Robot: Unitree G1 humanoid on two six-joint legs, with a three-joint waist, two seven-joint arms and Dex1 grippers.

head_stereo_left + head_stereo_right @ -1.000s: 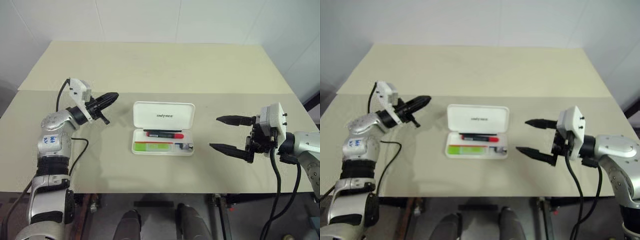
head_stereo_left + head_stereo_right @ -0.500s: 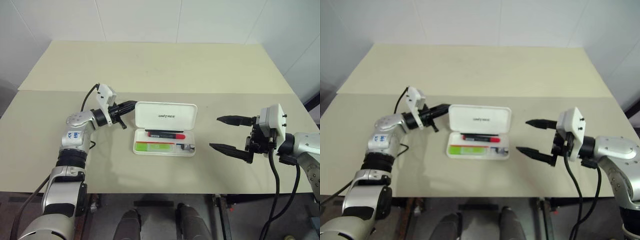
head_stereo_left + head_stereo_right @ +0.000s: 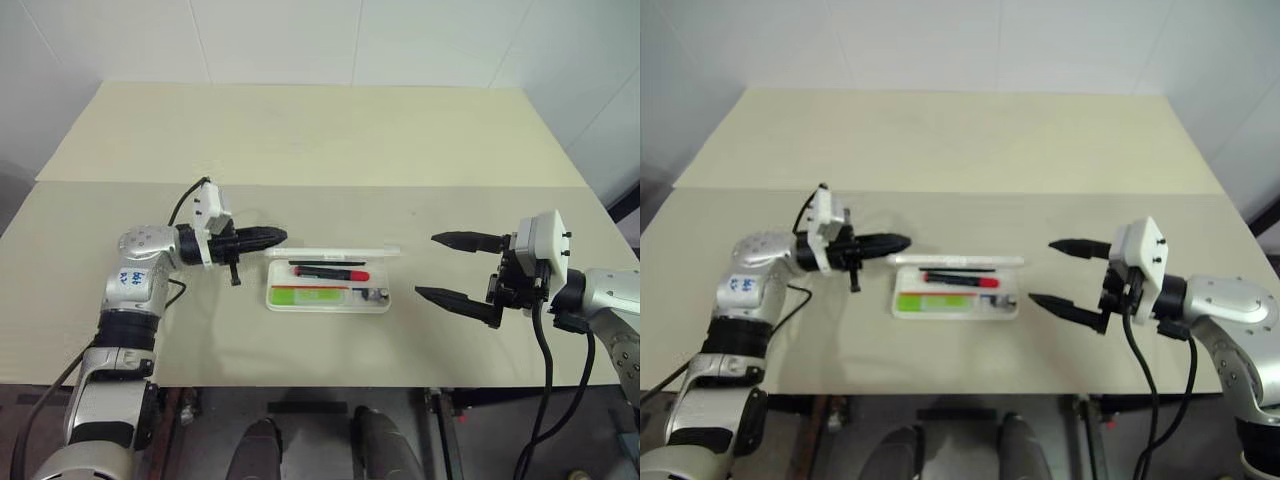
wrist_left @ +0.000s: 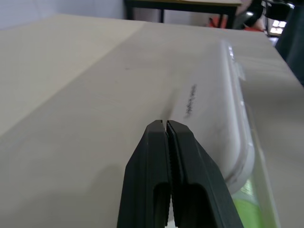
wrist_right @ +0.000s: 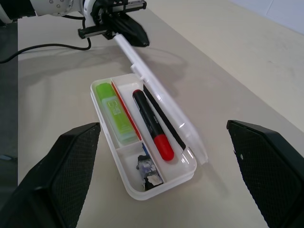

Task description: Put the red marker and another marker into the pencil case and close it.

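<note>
Your left end effector (image 3: 272, 238), fingers pressed together, against half-raised lid of pencil case (image 3: 328, 297) mid-bench (image 3: 300, 140). Red marker (image 5: 151, 124), green highlighter (image 5: 114, 111) inside. Right end effector (image 3: 446, 267) wide, empty, nearby.

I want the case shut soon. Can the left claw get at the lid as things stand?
Probably yes: the shut left claw sits at the half-lowered lid's left end, nothing between them.

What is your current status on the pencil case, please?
Left gripper shut, at half-lowered lid. Right gripper open, empty. Red marker, green highlighter inside pencil case.
</note>
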